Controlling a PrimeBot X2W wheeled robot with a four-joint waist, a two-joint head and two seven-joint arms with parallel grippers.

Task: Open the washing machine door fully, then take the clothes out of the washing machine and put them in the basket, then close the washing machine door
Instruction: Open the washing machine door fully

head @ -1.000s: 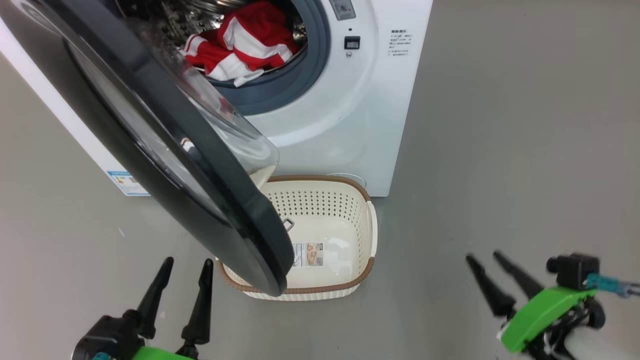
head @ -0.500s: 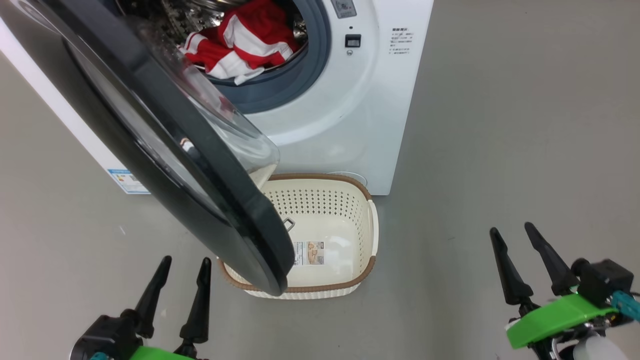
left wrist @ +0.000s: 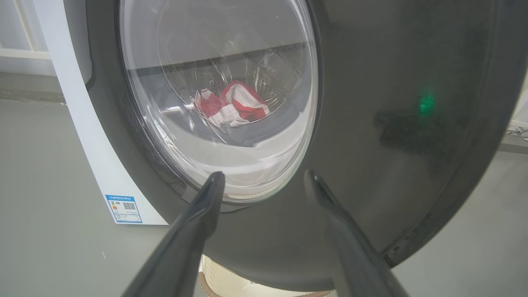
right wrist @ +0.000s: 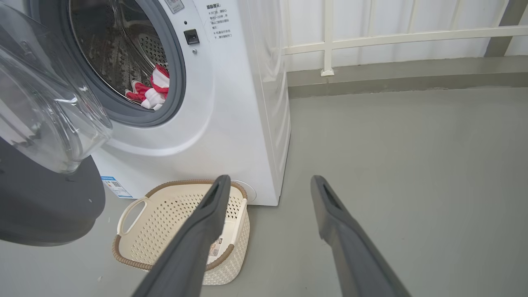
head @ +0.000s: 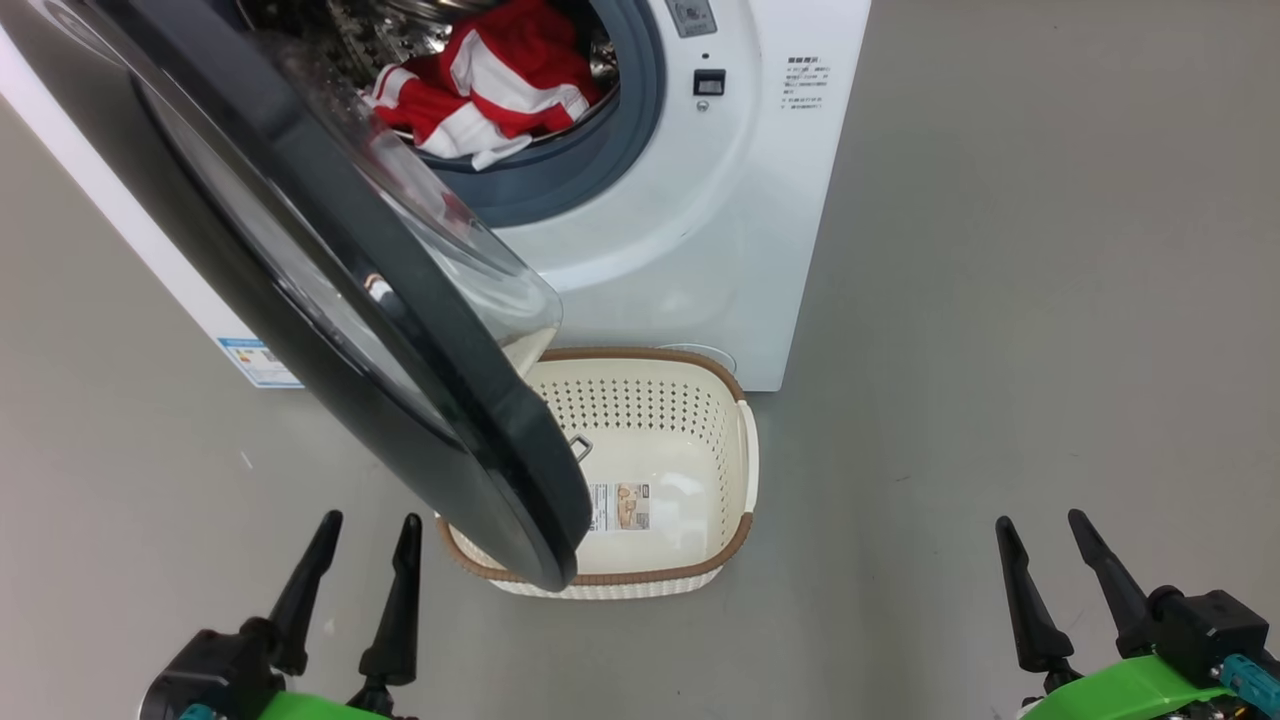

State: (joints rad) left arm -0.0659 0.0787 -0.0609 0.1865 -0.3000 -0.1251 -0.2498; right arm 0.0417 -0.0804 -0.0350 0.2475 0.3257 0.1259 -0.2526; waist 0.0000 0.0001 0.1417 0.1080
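At the washing machine (head: 700, 250): door (head: 470, 430) hung wide open.
Left gripper (head: 371, 517) and right gripper (head: 1040, 518) gaped empty; clothes (head: 500, 70) lay inside.

The clothes (head: 490, 85) lie in the washing machine (head: 700, 230); the basket (head: 745, 470) sits before it, partly under the washing machine door (head: 400, 380).

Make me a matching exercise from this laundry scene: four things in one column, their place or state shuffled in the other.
1. clothes
2. basket
3. washing machine door
4. right gripper

A. standing on the floor
B. swung open, overhanging the basket
C. lying in the drum
D. open, holding nothing

Pairs: 1-C, 2-A, 3-B, 4-D
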